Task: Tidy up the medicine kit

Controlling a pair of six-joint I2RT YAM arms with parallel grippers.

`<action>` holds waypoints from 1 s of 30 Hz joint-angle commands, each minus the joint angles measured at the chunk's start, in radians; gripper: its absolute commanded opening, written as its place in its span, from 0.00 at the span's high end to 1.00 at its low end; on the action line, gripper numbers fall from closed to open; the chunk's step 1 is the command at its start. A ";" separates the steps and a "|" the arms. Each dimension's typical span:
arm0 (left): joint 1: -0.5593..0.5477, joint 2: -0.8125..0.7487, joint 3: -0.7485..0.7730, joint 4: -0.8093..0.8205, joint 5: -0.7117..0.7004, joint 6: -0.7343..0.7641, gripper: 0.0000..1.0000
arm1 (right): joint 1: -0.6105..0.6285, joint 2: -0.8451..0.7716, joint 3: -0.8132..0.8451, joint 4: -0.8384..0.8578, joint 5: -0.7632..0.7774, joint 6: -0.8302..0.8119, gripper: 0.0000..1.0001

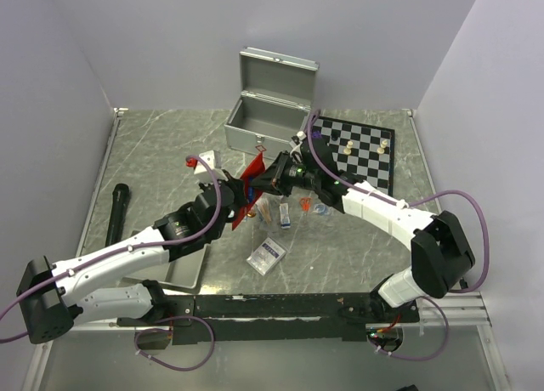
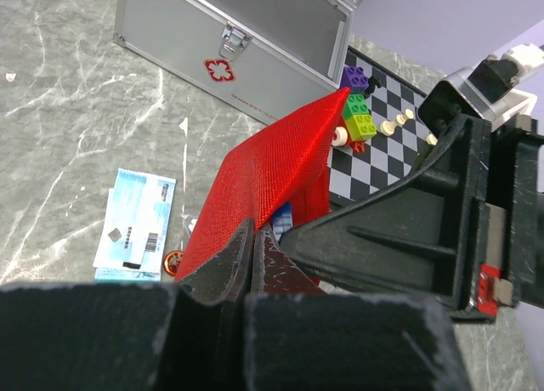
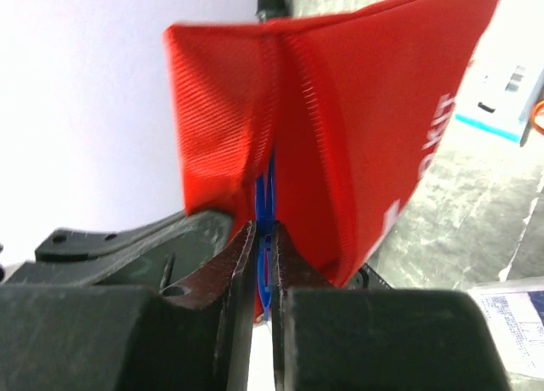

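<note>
The medicine kit [image 1: 265, 115], a silver metal case, stands open at the back of the table; its latched front with the red-white sticker also shows [image 2: 223, 58]. A red fabric pouch [image 1: 255, 180] hangs in the air between both grippers. My left gripper [image 2: 257, 236] is shut on the pouch's [image 2: 272, 166] lower edge. My right gripper [image 3: 265, 238] is shut on a thin blue item [image 3: 265, 183] that sits in the fold of the red pouch [image 3: 365, 127]. In the top view the left gripper [image 1: 235, 194] and the right gripper [image 1: 274, 178] almost meet.
A chessboard [image 1: 365, 153] with pawns and stacked toy bricks [image 2: 359, 110] lies right of the kit. Blue-white packets [image 1: 267, 255] and small items [image 1: 289, 211] lie below the pouch. A shallow grey tray [image 1: 185, 270] and a black cylinder [image 1: 116, 208] are on the left.
</note>
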 commanded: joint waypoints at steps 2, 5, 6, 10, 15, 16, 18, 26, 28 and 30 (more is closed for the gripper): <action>-0.007 -0.039 -0.004 0.048 -0.010 -0.006 0.99 | -0.013 -0.015 0.024 -0.033 0.048 0.005 0.78; -0.007 -0.034 0.001 0.048 -0.012 -0.006 0.99 | -0.012 -0.004 0.048 -0.082 0.062 -0.023 0.55; -0.007 -0.034 0.002 0.048 -0.013 -0.007 0.99 | -0.012 -0.004 0.059 -0.093 0.067 -0.032 0.50; -0.007 -0.031 0.001 0.047 -0.018 -0.006 0.99 | -0.004 -0.018 0.097 -0.128 0.082 -0.069 0.37; -0.007 -0.017 0.013 0.033 -0.036 -0.009 0.99 | 0.005 -0.041 0.165 -0.200 0.085 -0.158 0.33; -0.007 -0.014 0.016 0.030 -0.045 -0.010 0.99 | 0.007 -0.047 0.175 -0.225 0.082 -0.195 0.33; -0.007 -0.014 0.021 0.015 -0.061 -0.007 0.99 | 0.008 -0.067 0.201 -0.289 0.070 -0.276 0.33; -0.003 -0.049 -0.002 -0.079 -0.150 -0.036 0.99 | 0.002 -0.323 -0.002 -0.461 0.377 -0.551 0.33; -0.002 -0.074 -0.024 -0.104 -0.165 -0.055 0.99 | -0.003 -0.351 -0.074 -0.470 0.477 -0.581 0.34; -0.002 -0.101 -0.045 -0.114 -0.174 -0.071 0.99 | -0.016 -0.332 -0.119 -0.475 0.539 -0.597 0.37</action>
